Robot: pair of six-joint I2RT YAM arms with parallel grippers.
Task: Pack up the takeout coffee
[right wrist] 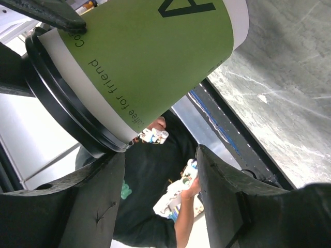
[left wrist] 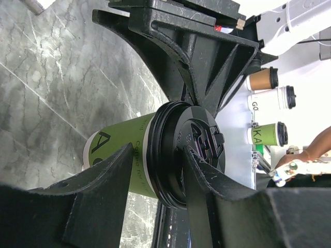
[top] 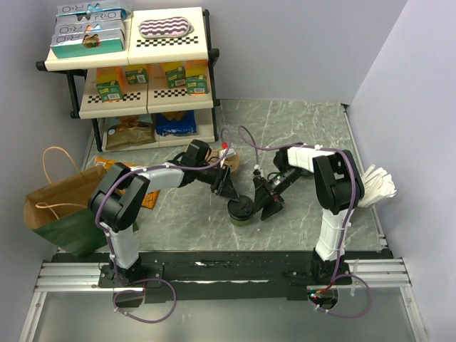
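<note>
One marble table [top: 299, 128], one three-tier shelf rack [top: 128, 71], one brown paper bag [top: 64, 206], one takeout coffee [top: 241, 212] upright mid-table, left gripper [top: 227, 189] astride its one black lid [left wrist: 199, 150], grip impossible to tell, right gripper [top: 265, 205] beside it, jaws apart, empty

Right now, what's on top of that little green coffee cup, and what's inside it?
A round black lid sits on the green cup. It covers the opening, so whatever is inside cannot be seen.
</note>
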